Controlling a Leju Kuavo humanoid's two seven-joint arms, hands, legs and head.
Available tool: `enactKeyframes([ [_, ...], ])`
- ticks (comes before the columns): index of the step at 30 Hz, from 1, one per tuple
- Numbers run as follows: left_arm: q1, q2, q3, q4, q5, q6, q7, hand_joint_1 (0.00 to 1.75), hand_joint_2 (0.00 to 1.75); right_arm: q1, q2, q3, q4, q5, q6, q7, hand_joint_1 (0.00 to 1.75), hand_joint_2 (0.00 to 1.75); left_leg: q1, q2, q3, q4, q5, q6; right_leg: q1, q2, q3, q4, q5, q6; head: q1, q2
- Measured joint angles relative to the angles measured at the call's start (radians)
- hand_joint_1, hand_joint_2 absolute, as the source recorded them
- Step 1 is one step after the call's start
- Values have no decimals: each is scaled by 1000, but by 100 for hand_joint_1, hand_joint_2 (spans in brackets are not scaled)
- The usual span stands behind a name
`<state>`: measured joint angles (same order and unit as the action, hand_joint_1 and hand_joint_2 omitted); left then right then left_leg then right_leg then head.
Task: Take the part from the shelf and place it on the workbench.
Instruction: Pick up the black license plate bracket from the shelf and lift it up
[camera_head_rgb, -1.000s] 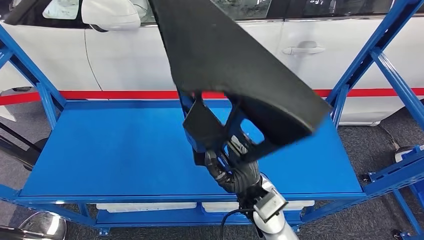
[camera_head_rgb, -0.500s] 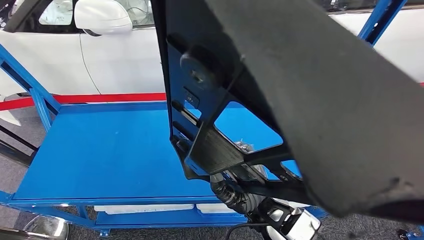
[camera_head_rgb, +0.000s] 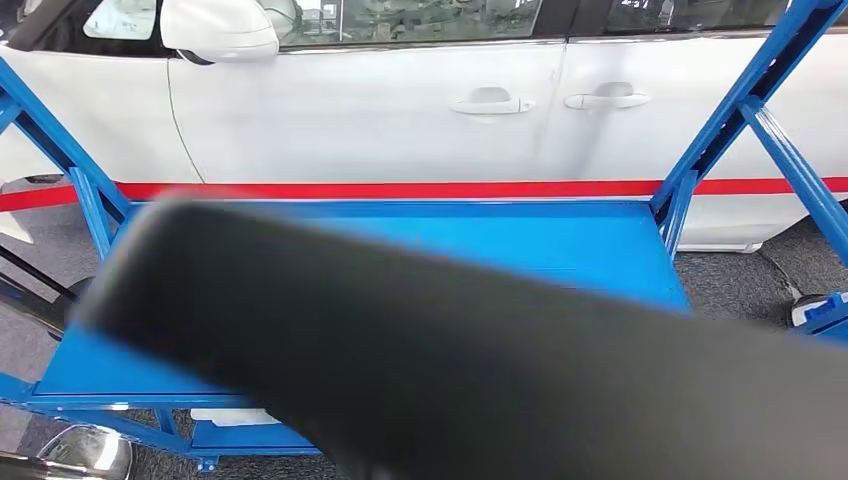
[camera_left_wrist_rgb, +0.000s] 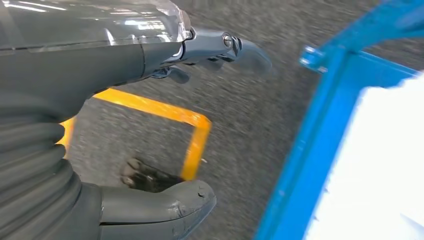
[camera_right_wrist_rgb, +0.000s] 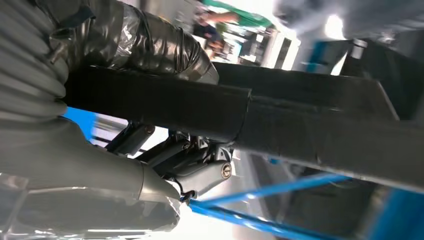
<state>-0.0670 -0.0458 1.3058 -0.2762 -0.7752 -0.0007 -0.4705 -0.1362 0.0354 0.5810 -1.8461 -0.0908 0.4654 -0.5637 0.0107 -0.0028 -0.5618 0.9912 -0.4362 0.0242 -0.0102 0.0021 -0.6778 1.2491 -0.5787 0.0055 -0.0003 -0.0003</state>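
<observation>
The right hand (camera_right_wrist_rgb: 165, 150) is clamped on the black part (camera_right_wrist_rgb: 310, 125), thumb on one face and fingers folded round the other, holding a flat bar of it that runs outward from the grip. Seen from the head, the part (camera_head_rgb: 480, 370) is a blurred dark mass crossing close beneath the camera, above the blue shelf (camera_head_rgb: 560, 245) and clear of its deck. The left hand (camera_left_wrist_rgb: 150, 125) hangs beside the shelf's blue frame (camera_left_wrist_rgb: 320, 130) over grey floor with yellow tape (camera_left_wrist_rgb: 195, 140); its thumb and fingers are apart and hold nothing. Beyond the shelf stands a white car (camera_head_rgb: 400, 110). The step in hand appears to be the carry: the part seems lifted off the shelf, so the next move likely calls for turning toward the worktop, seen in none of these views, while steadying the long part.
</observation>
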Motion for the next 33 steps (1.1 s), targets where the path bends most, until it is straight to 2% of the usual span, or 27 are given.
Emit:
enactKeyframes([
  [2,6,1,0,0,-10,27,45,0,175,5,-14,12,11,21,-16,-5,175,175,-1,-1,-4,8,-2,-4,-2,0,68,-132,63,-4,0,0],
  [3,8,1,0,0,-19,35,63,0,175,7,-21,16,14,32,-27,-5,175,175,-2,-2,-6,13,-4,-8,-1,0,95,-188,85,-7,0,0],
  [4,9,1,0,0,-32,40,78,0,175,11,-28,18,15,45,-39,-5,175,175,-4,-2,-9,16,-3,-13,1,0,109,-219,95,-11,0,0],
  [6,10,3,-7,0,-67,42,106,0,175,27,-48,21,15,77,-63,-5,175,175,-5,-4,-13,18,1,-24,5,0,107,-228,102,-19,0,0],
  [8,9,4,-19,1,-101,40,128,0,175,50,-70,22,9,103,-83,-5,175,175,-3,-4,-20,25,-8,-34,2,-2,102,-234,114,-35,0,0],
  [9,9,4,-25,2,-113,40,135,0,175,63,-80,23,4,110,-90,-5,175,175,-1,-4,-30,49,-32,-39,1,-4,97,-238,122,-43,0,0],
  [10,9,4,-31,4,-122,41,139,0,175,76,-87,23,-1,115,-95,-5,175,175,1,-3,-45,92,-70,-44,0,-5,90,-241,129,-50,0,0],
  [12,7,3,-41,7,-133,44,145,0,175,100,-101,25,-10,122,-104,-5,175,175,2,-2,-85,220,-158,-51,2,-6,72,-241,143,-55,0,0],
  [13,7,3,-46,8,-138,46,148,0,175,112,-107,25,-14,125,-108,-5,175,175,3,-2,-96,271,-185,-52,4,-6,62,-239,150,-55,0,0],
  [14,7,3,-51,9,-145,49,153,0,175,122,-112,25,-18,129,-114,-3,175,175,3,-2,-91,290,-195,-52,6,-7,51,-237,157,-54,0,0],
  [15,7,3,-56,10,-151,51,158,0,175,133,-116,25,-24,132,-119,0,175,175,2,-2,-65,269,-187,-50,7,-6,40,-234,163,-54,0,0],
  [18,3,5,-72,12,-171,57,168,0,175,158,-123,25,-47,147,-134,8,175,175,-3,-2,80,56,-129,-33,12,-6,16,-227,185,-47,0,0],
  [19,0,6,-76,12,-175,57,167,0,175,164,-124,25,-54,152,-137,9,175,175,-6,-1,107,8,-118,-27,13,-6,13,-228,193,-42,0,0],
  [20,-2,8,-80,12,-177,57,163,0,175,167,-125,25,-61,157,-140,11,175,175,-10,-1,116,-12,-112,-21,12,-7,13,-230,200,-36,0,0],
  [22,-3,13,-84,12,-179,55,151,0,175,170,-126,25,-70,163,-144,16,175,175,-13,-1,107,-14,-92,-12,10,-7,13,-239,218,-23,0,0],
  [23,-5,14,-85,12,-179,53,143,0,175,169,-127,25,-72,165,-144,18,175,175,-11,1,102,-18,-79,-7,9,-6,10,-239,217,-17,0,0],
  [24,-7,16,-86,12,-178,51,134,0,175,168,-127,25,-75,166,-143,19,175,175,-9,3,93,-22,-64,-1,8,-5,3,-229,198,-12,0,0],
  [25,-9,16,-87,13,-178,48,125,0,175,164,-127,25,-76,166,-141,20,175,175,-6,5,81,-27,-48,5,7,-4,-9,-198,158,-7,0,0],
  [27,-13,18,-90,13,-177,45,105,0,175,153,-128,25,-77,160,-134,20,175,175,-5,9,52,-27,-24,11,2,-3,-40,-83,46,1,0,0],
  [28,-13,20,-91,13,-176,43,95,0,175,146,-128,25,-76,154,-130,19,175,175,-6,11,36,-25,-12,11,0,-3,-51,-19,9,6,0,0],
  [29,-13,22,-92,13,-175,40,86,0,175,140,-128,25,-75,147,-128,18,175,175,-5,12,20,-23,-1,9,-2,-3,-52,27,-3,9,0,0],
  [30,-13,25,-92,13,-175,37,79,0,175,133,-128,25,-74,139,-127,14,175,175,-5,13,3,-18,9,6,-4,-3,-37,43,8,11,0,0],
  [31,-14,27,-92,13,-174,35,73,0,175,127,-127,26,-73,132,-127,9,175,175,-4,13,-14,-12,18,2,-6,-3,-6,26,33,13,0,0],
  [32,-14,30,-92,13,-174,33,69,0,175,121,-126,26,-73,128,-128,4,175,175,-3,13,-31,-5,25,-2,-9,-4,43,-24,57,14,0,0],
  [33,-14,33,-92,13,-174,32,66,0,175,114,-124,28,-73,128,-131,-2,175,175,-3,13,-46,6,30,-7,-10,-3,100,-96,63,13,0,0],
])
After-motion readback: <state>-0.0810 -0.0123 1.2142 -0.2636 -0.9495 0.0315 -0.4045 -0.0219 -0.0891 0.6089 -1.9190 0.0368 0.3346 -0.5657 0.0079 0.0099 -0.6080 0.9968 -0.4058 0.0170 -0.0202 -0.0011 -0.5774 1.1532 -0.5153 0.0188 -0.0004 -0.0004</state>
